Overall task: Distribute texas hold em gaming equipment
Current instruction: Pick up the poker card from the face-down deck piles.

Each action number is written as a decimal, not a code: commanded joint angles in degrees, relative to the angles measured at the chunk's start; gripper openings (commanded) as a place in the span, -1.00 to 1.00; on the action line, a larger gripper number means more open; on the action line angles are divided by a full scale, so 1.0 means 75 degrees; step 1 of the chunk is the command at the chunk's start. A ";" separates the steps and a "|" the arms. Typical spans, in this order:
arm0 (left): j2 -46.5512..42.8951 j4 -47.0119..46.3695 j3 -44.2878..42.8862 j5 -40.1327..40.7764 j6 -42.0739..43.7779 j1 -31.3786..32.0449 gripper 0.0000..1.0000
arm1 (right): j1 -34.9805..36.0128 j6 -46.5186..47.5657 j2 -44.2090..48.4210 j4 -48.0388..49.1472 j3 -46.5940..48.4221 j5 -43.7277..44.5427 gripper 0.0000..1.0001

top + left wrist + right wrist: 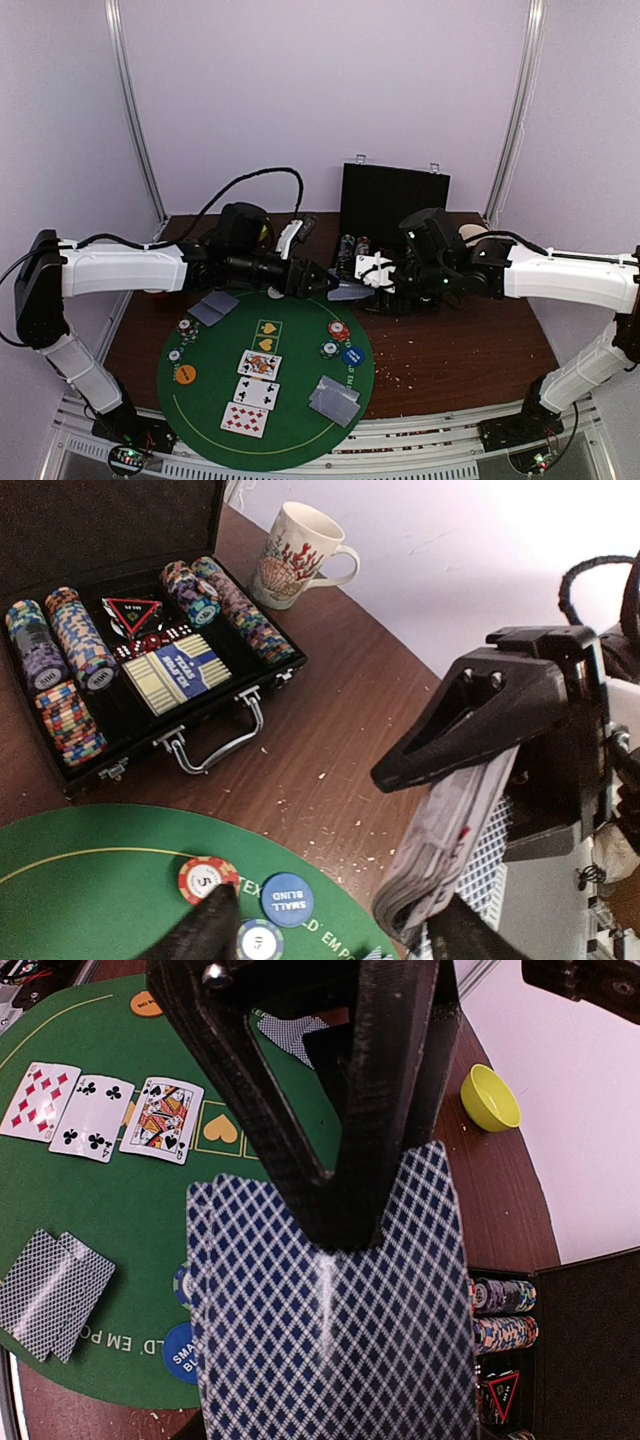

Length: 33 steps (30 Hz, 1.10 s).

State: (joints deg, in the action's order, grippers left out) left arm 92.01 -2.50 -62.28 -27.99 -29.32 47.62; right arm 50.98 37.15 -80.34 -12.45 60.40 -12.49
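Note:
My right gripper [368,274] [345,1225] is shut on a deck of blue-backed playing cards [335,1330], held on edge above the far rim of the green mat [200,400]. The deck also shows in the left wrist view [450,830] and the top view [346,292]. My left gripper [318,280] [335,920] is open, with its jaws on either side of the deck's lower end and not touching it. On the mat lie three face-up cards [256,392], two face-down pairs [334,400] [214,307], a red chip [208,878], a blue small-blind disc [287,898] and an orange disc [185,374].
An open black case [130,650] with rows of chips stands at the back of the brown table, its lid up [393,205]. A patterned mug [297,555] stands beside it. A lime-green bowl [490,1097] sits off the mat. A few chips [187,327] lie at the mat's left.

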 commanded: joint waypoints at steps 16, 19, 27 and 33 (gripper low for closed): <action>-0.0601 0.0053 0.0361 -0.0303 0.0149 0.0026 -0.76 | -0.0004 0.0003 0.0163 0.0034 0.0009 0.0068 -0.04; -0.0661 0.0241 0.0374 -0.0281 0.0209 0.0027 -1.00 | -0.0008 0.0004 0.0164 0.0021 -0.0003 0.0115 -0.04; -0.1093 0.0856 0.0414 -0.0312 0.0571 -0.0013 -1.00 | -0.0028 0.0028 0.0210 0.0068 -0.0123 0.0318 -0.04; -0.1923 0.1656 0.0704 -0.0981 0.0758 -0.0579 -1.00 | -0.0128 0.0039 0.0235 0.0101 -0.0235 0.0376 -0.04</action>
State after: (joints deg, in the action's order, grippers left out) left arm 82.52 5.39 -58.63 -31.55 -25.71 46.83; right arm 50.72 37.32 -80.25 -12.34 59.81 -10.87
